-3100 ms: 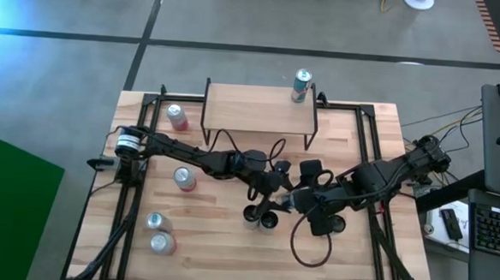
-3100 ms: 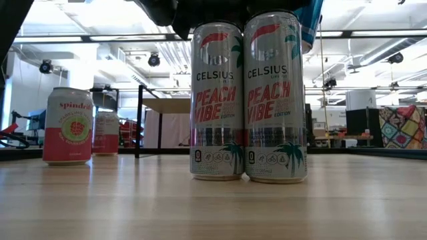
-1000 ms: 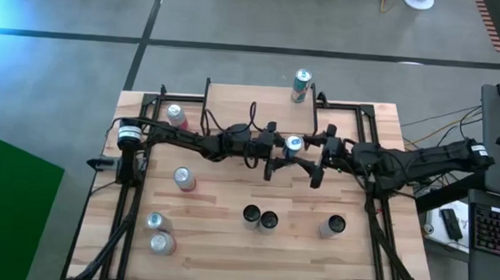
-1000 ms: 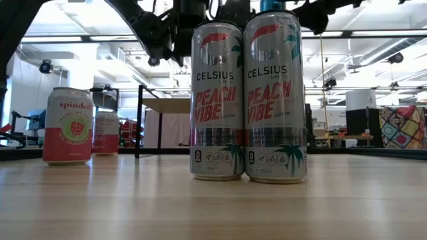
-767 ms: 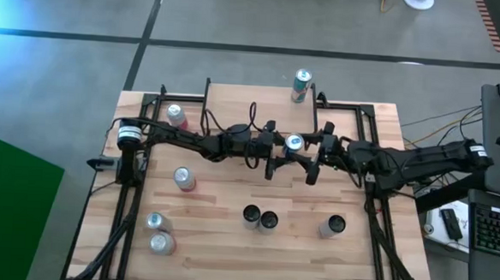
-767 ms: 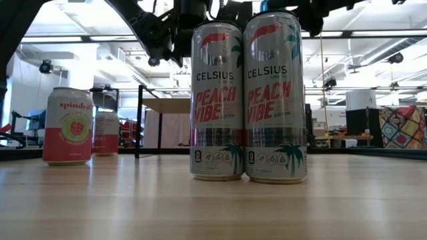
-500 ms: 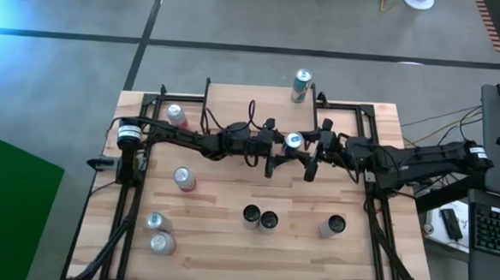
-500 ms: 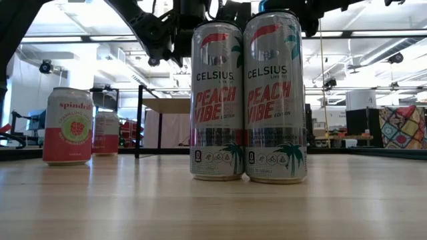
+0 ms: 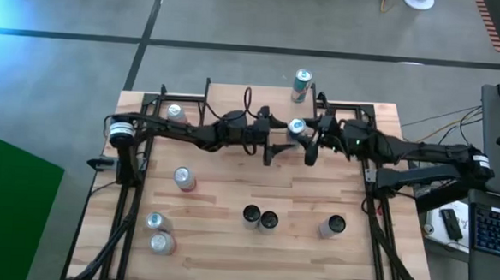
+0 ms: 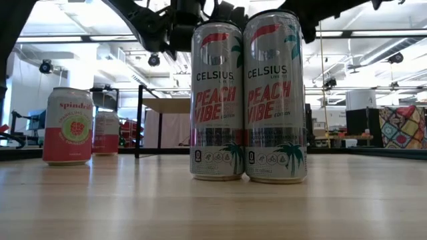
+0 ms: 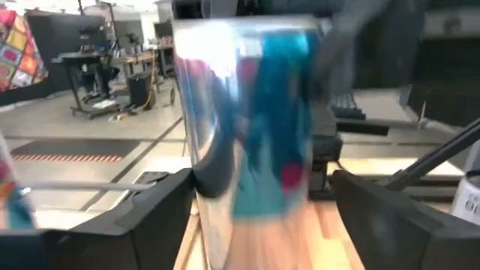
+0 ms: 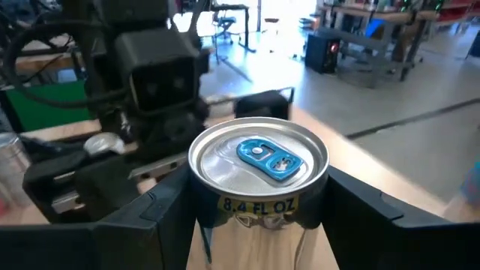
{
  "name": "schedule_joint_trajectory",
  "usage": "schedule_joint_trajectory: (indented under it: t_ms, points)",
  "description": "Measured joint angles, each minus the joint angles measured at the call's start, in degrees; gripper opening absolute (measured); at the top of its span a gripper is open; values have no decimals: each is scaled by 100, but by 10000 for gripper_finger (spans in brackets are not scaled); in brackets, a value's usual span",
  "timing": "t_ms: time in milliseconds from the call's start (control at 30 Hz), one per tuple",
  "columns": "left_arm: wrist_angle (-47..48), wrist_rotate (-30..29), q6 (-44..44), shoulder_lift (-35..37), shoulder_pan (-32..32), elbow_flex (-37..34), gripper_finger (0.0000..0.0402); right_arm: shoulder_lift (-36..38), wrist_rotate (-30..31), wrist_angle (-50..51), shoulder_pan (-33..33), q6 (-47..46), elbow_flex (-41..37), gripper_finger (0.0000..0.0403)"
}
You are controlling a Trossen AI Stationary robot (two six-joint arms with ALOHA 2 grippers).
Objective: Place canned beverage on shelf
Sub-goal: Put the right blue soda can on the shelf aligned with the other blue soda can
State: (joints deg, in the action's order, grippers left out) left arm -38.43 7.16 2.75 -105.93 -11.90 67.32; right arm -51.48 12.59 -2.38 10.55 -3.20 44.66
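Note:
A silver and blue can with a blue tab is held up just in front of the right part of the shelf, a light wood riser on black legs at the table's far side. My right gripper is shut on it. My left gripper is open just left of the can. In the left wrist view its fingers stand on either side of the blurred can, apart from it. A second can stands on the shelf's far right corner. My right gripper pinches the can's wall just below the top rim between its two fingers, one on each side. The fingers come roughly level from the table's right. The can is upright, its top up; its base is hidden.
Two tall Celsius cans and a third dark-topped can stand near the table's front middle. Pink cans stand at the left, one beside the shelf. Black frame rails run along both sides.
Both grippers have moved toward the table's far edge, side by side. The can has gone with the right gripper, staying upright, and is now held up just in front of the shelf's right part.

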Motion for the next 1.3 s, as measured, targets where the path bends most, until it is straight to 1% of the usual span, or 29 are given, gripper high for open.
schedule_joint_trajectory:
  t_ms: [67,133,200,300,400,467,533,667,800,1133,1300]
  points:
    - [142,13,57,176,-50,-86,317,-2,-216,56,235,151,173,223]
    - [137,85,136,344,-82,-228,326,-2,-289,128,509,361,335,223]
    - [99,96,181,542,-111,-405,330,-2,-526,156,869,485,400,223]
    - [-114,103,265,828,-147,-710,330,-13,-1306,174,1539,570,383,226]
    - [-374,96,267,1059,-178,-1014,327,-81,-2149,147,2213,432,335,230]
    - [-511,81,272,1179,-202,-1172,327,-148,-2535,87,2555,379,259,230]
    - [-570,81,269,1277,-226,-1289,327,-241,-2773,-47,2731,322,170,230]
    - [-580,75,253,1364,-269,-1388,327,-440,-2962,-525,2799,328,-19,231]
    - [-574,25,235,1355,-278,-1389,326,-642,-2957,-776,2837,457,-41,232]
    - [-536,24,268,1339,-308,-1389,326,-1026,-3146,-908,3206,474,-41,234]
    - [-526,24,275,1339,-336,-1389,326,-1037,-3449,-915,3335,524,-53,234]
